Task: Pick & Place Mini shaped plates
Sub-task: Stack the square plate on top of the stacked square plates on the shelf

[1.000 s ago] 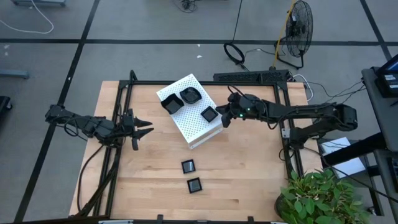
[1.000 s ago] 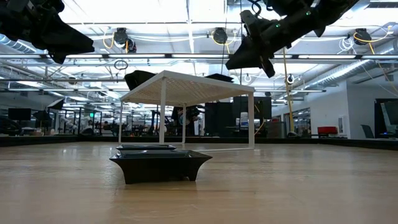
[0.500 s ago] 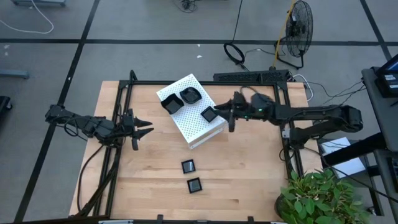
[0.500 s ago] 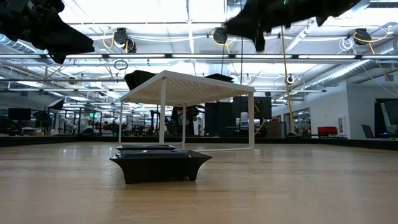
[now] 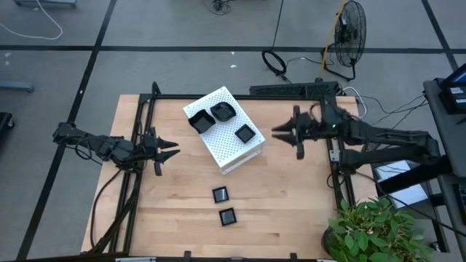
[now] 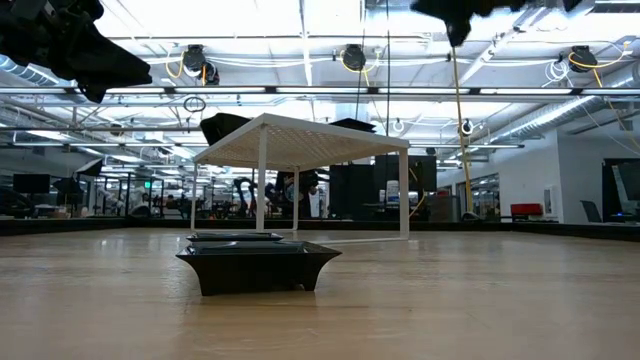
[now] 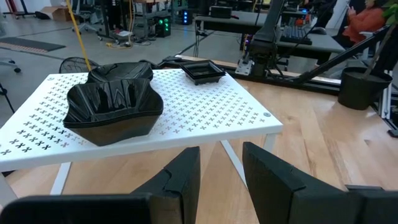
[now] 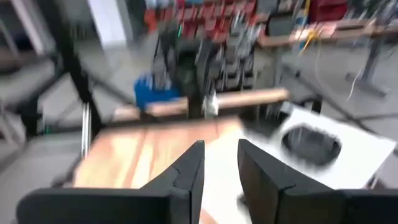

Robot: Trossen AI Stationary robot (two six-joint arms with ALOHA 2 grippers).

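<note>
A: What is seen at the left edge of the worktop [image 5: 175,233]?

B: The left gripper [image 5: 169,151] is held there above the wood, jaws parted by a narrow gap with nothing between them, pointed at the white perforated box [image 5: 224,129]. It appears to be parked, waiting.

A: And where are the mini shaped plates?

B: Three are set on top of the box: a wavy-edged plate [image 5: 200,121] and a rounded plate [image 5: 222,111] near the far edge, and a square plate [image 5: 245,134] toward the right side. Two square plates [image 5: 220,194] [image 5: 228,217] are left on the wood toward the near edge, presumably not yet picked.

A: The right gripper?

B: The right gripper [image 5: 285,134] is held high, clear of the box's right side, jaws slightly apart and empty. The gap likely follows a release.
</note>
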